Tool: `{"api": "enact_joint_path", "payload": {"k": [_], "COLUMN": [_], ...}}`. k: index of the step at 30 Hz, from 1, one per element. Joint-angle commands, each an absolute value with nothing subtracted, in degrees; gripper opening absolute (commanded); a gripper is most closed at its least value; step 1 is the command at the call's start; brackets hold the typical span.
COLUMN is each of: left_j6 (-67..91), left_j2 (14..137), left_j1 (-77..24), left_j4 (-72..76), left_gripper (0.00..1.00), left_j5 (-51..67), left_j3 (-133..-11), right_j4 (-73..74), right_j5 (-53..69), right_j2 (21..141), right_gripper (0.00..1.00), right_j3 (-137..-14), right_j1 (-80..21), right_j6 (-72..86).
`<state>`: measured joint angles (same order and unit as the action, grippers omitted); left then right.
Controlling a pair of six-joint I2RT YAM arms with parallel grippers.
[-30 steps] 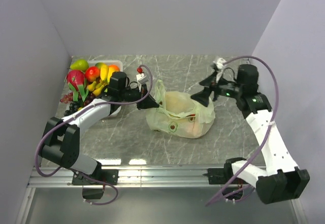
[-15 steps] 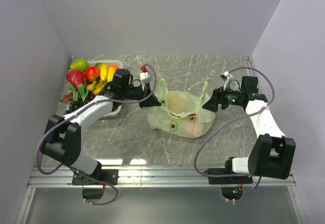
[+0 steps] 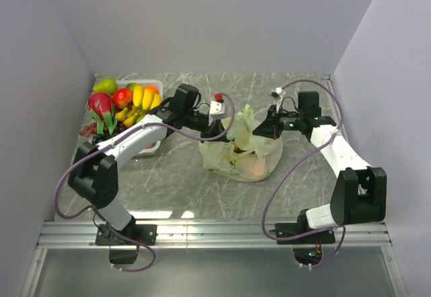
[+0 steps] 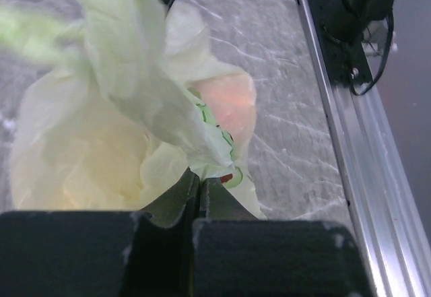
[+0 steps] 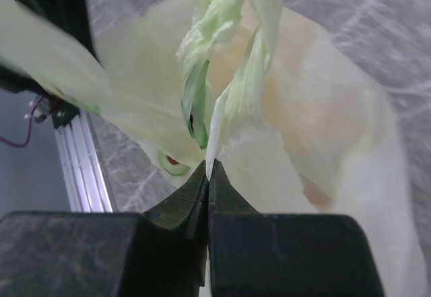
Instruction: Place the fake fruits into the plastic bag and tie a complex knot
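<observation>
So compared with a second earlier, the plastic bag [image 3: 246, 157] was no longer gaping; back then its mouth was spread wide with the two arms held well apart, and now the left gripper [image 3: 231, 130] and right gripper [image 3: 262, 130] had been brought in close over the middle of the tabletop [image 3: 175, 186], so the mouth was pulled nearly closed and the handles were bunched together; the left jaws were seen pinched tight on a twisted strip of handle [image 4: 145, 88], and the right jaws were likewise clamped on the bottom of a handle loop [image 5: 232, 48]; it was judged that loading had been dropped and tying was being started, though no knot could be made out yet; a peachy-orange fruit [image 3: 252, 169] could be seen through the film, while most of the fake fruits [image 3: 124, 105] were left piled in the clear tray [image 3: 157, 84] at the far left corner; as for writing, only a small red-and-green printed mark [image 4: 225, 174] was spotted on the bag, too blurred to be read, and no brand was found anywhere.
</observation>
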<state>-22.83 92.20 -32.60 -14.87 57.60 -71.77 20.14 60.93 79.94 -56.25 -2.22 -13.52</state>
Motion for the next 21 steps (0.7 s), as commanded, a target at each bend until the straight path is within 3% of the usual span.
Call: {"api": "enact_joint_path", "payload": {"k": [1,6,11,17,18,20,21], "left_j6": [-37.58,-44.12,-38.77,-30.50,-29.98,-28.75,-28.31], "left_j2": [95.26,97.73,100.98,102.04,102.22,102.04,102.04], "left_j1": [-35.50,-38.58,-39.11,-38.32,-38.15,-37.71,-37.27], "left_j4": [-24.77,-27.34,-21.72,-13.36,-13.10,-11.96,-11.26], "left_gripper": [0.01,0.01,0.01,0.01,0.01,0.01,0.01], "left_j5": [59.06,58.45,57.13,57.04,57.04,57.22,57.13], "left_j3": [-78.11,-80.77,-81.65,-79.63,-79.54,-79.02,-78.93], "right_j4": [19.51,22.93,25.83,29.97,29.80,29.71,29.71], "right_j5": [63.19,64.33,66.80,65.31,65.22,65.30,65.65], "right_j2": [80.24,81.21,81.39,80.60,80.25,79.98,79.81], "right_gripper": [0.00,0.00,0.00,0.24,0.34,0.41,0.51], "right_j3": [-60.47,-62.58,-62.67,-61.00,-60.74,-60.12,-60.12], "right_j1": [-6.14,-9.49,-9.49,-8.97,-8.53,-7.04,-6.60], "right_j6": [-15.02,-17.84,-20.56,-24.96,-24.96,-24.96,-25.31]}}
